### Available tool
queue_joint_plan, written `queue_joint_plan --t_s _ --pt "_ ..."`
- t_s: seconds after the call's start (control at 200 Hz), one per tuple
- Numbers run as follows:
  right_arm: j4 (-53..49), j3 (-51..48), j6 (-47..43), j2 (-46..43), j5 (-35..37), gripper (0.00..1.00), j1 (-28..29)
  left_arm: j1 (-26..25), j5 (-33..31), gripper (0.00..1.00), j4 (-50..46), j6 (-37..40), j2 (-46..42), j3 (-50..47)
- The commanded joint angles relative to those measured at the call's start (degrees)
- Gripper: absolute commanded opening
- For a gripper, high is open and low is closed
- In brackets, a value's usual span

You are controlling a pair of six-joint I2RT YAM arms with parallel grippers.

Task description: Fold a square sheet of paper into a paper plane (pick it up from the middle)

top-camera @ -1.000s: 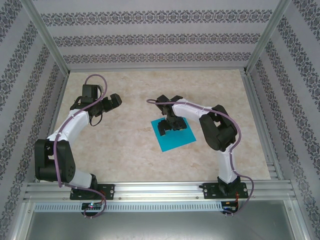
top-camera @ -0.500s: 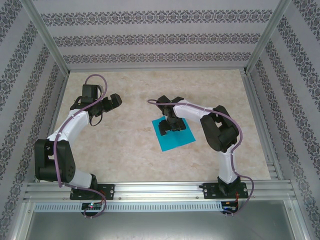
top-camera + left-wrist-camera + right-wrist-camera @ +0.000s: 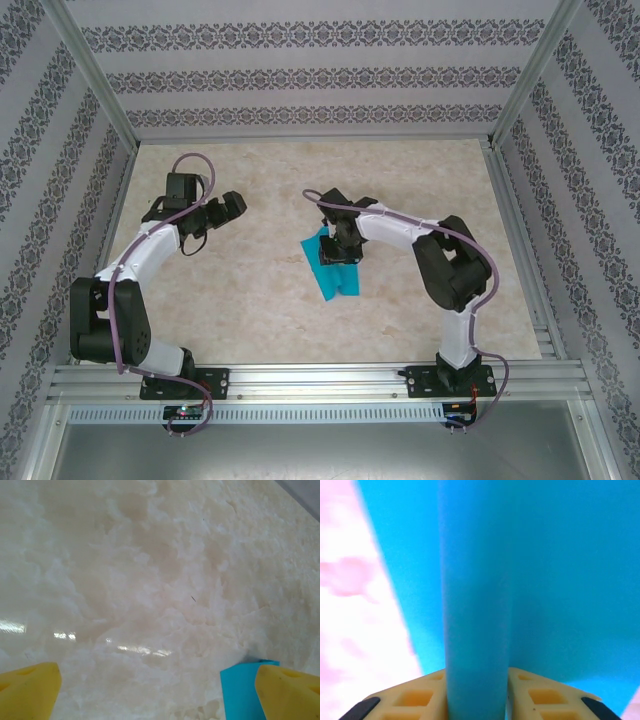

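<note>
Marbled beige tabletop (image 3: 250, 300) carries the teal sheet of paper (image 3: 335, 280) at centre frame, buckled into a raised ridge so its middle can be lifted. Above it the right gripper (image 3: 338, 252) stands narrow, pinching that ridge between yellow fingers (image 3: 415, 697). At upper left the left gripper (image 3: 230, 205) hangs wide and empty, probably waiting to help fold.

No legible text, no labels, brand marks, numerals or signs readable in any view
</note>
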Motion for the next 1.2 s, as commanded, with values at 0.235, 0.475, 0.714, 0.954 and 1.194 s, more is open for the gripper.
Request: queue_joint_plan --t_s 0.235,0.475,0.714,0.954,1.194 --pt "35.13 -10.49 18.12 -7.91 -24.99 0.27 -2.71 -3.05 5.25 1.00 7.52 -3.09 1.73 -3.22" --pt "20.09 -9.20 7.97 -6.90 -11.89 0.28 -5.28 -5.53 5.32 1.00 8.41 -3.37 3.28 -2.66" --pt "18.87 -13.42 5.10 -7.60 -10.04 0.30 -9.31 -8.31 5.13 1.00 9.34 -3.92 4.68 -2.28" --pt "13.43 -12.03 3.60 -5.92 -0.58 0.46 -9.36 -10.71 7.46 0.96 12.48 -6.76 6.13 -2.62" --pt "8.94 -10.16 2.34 -6.65 7.99 0.62 -8.87 -13.73 7.90 0.95 12.89 -7.02 7.22 -1.34"
